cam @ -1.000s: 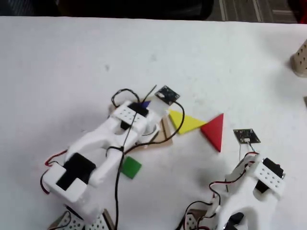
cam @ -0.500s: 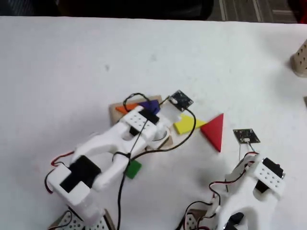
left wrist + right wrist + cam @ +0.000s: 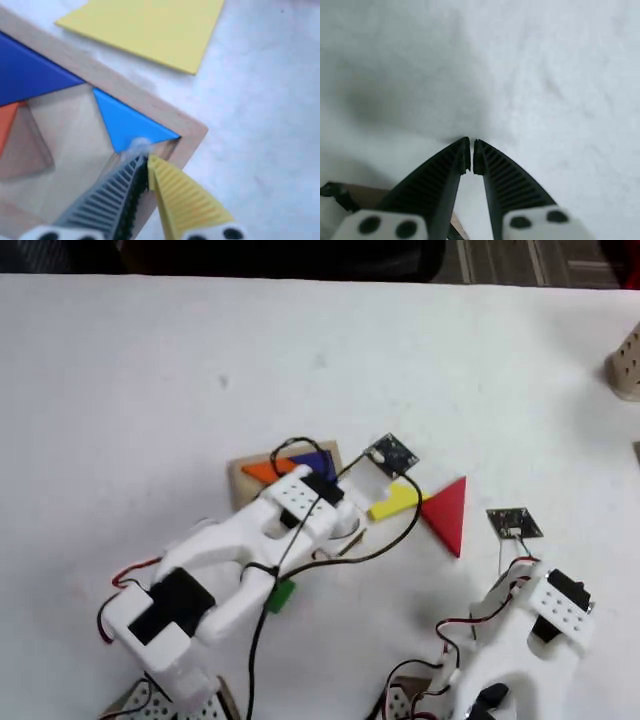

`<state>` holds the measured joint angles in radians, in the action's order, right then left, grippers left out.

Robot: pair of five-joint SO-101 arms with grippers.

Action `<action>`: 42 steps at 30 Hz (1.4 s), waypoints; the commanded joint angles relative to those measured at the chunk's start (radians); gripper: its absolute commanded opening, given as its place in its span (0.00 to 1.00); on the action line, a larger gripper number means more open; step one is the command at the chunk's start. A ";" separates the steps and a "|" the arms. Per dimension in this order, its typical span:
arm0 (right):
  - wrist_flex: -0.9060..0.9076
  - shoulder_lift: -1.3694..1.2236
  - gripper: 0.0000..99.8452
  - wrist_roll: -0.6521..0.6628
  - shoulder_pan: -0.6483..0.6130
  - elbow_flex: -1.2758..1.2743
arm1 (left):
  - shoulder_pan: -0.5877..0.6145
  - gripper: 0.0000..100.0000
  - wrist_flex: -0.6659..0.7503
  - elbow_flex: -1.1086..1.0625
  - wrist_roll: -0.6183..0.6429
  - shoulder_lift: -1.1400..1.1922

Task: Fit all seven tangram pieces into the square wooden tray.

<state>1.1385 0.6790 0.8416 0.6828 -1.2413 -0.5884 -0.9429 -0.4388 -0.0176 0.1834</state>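
Your left tool (image 3: 146, 160) is clenched on nothing, its tips touching the light blue triangular piece (image 3: 127, 125) in the square wooden tray's (image 3: 150, 106) corner. Push harder and the piece may ride up the rim, or the tray may shove into the flat yellow piece (image 3: 150, 25) at its 3 o'clock.

White bench (image 3: 150, 360), matte surface. Faint grey smudge (image 3: 222, 381) toward its far half. Beige perforated object (image 3: 626, 365) stands at the bench's right edge, cut off by the frame. Small dark item (image 3: 637, 451) at the same edge, on the nearer side; too little showing to identify. Striped flooring (image 3: 500, 258) beyond the far edge.
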 commanded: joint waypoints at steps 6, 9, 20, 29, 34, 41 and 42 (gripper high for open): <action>-0.010 0.022 0.02 0.014 -0.012 0.003 | 0.093 0.02 -0.060 0.003 0.005 -0.153; -0.010 0.022 0.02 0.014 -0.012 0.003 | 0.113 0.02 0.017 -0.040 0.008 -0.160; -0.010 0.024 0.02 0.014 -0.012 0.003 | 0.108 0.02 0.124 0.012 0.115 -0.008; -0.010 0.024 0.02 0.014 -0.012 0.003 | 0.108 0.02 0.092 0.052 0.129 0.013; -0.010 0.024 0.02 0.015 -0.012 0.003 | 0.119 0.02 0.094 0.052 0.129 0.013; -0.010 0.024 0.02 0.015 -0.012 0.003 | 0.234 0.02 0.095 0.092 0.129 0.024; -0.010 0.024 0.02 0.015 -0.012 0.003 | 0.248 0.02 0.098 0.095 0.129 0.024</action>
<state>1.1385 0.6790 0.8477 0.6828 -1.2413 -0.4104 -0.8462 -0.4081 0.0974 0.2110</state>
